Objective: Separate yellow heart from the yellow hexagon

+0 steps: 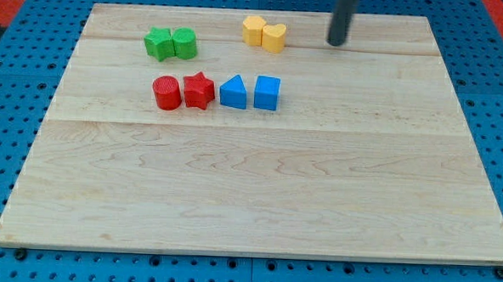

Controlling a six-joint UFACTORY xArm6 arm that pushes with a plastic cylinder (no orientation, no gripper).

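The yellow heart [275, 37] and the yellow hexagon [254, 30] sit touching side by side near the view's top, the hexagon on the left. My tip [336, 43] is at the end of the dark rod coming down from the view's top edge. It stands to the right of the yellow heart, with a clear gap between them.
A green star [160, 44] and a green cylinder [185, 43] touch at the upper left. Below them in a row sit a red cylinder [167, 93], a red star [199, 90], a blue triangle [233, 93] and a blue block [267, 92]. The wooden board [258, 192] lies on a blue pegboard.
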